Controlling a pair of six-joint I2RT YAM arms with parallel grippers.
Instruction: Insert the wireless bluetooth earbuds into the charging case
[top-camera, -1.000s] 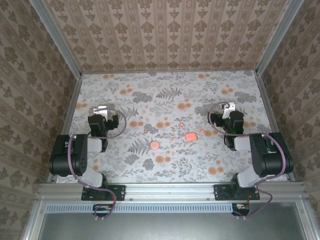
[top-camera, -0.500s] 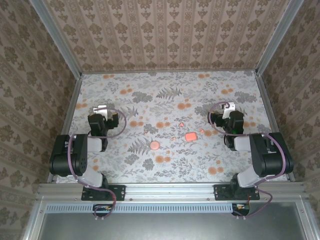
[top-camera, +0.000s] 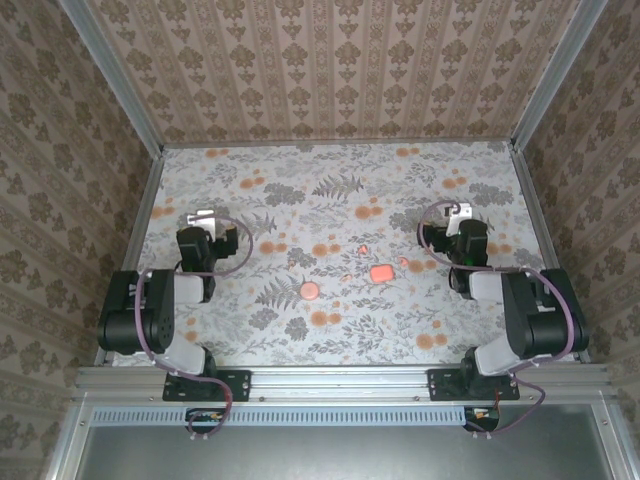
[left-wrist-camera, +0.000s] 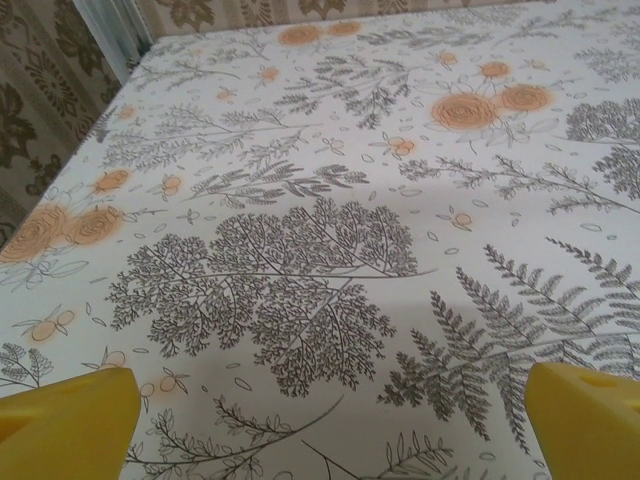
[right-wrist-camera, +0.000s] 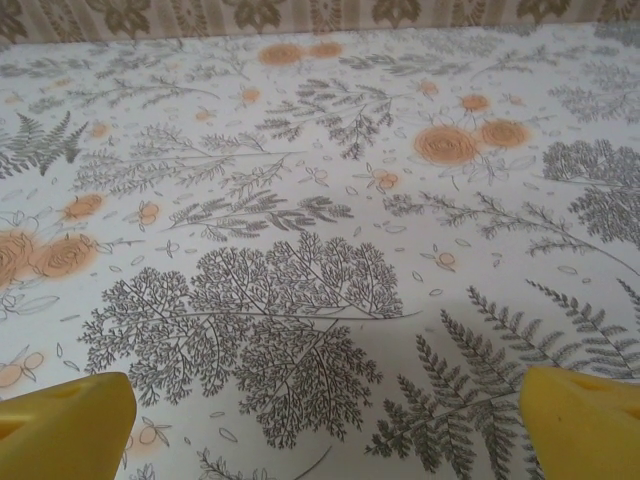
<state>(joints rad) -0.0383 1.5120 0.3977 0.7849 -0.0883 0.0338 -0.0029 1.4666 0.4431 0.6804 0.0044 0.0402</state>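
Two tiny pink earbuds (top-camera: 363, 247) (top-camera: 345, 277) lie loose on the floral table mid-field. Between and just below them sits a pink rounded square, which I take for the charging case (top-camera: 381, 272). A larger pink round disc (top-camera: 309, 291) lies to its lower left. My left gripper (top-camera: 203, 216) rests far to the left of them, and my right gripper (top-camera: 458, 210) stands to the right of the case. In the left wrist view the left gripper (left-wrist-camera: 336, 425) is open, yellow fingertips (left-wrist-camera: 70, 420) wide apart over bare cloth. The right gripper (right-wrist-camera: 330, 425) is open too, its fingertips (right-wrist-camera: 585, 420) wide apart.
The table is covered with a cloth (top-camera: 330, 190) printed with grey ferns and orange flowers, which resemble the small pink parts. Patterned walls and metal rails (top-camera: 145, 200) close in the left, back and right sides. Both arm bases stand at the near edge.
The right arm has shifted very slightly. The pink parts and the left arm stay where they were.
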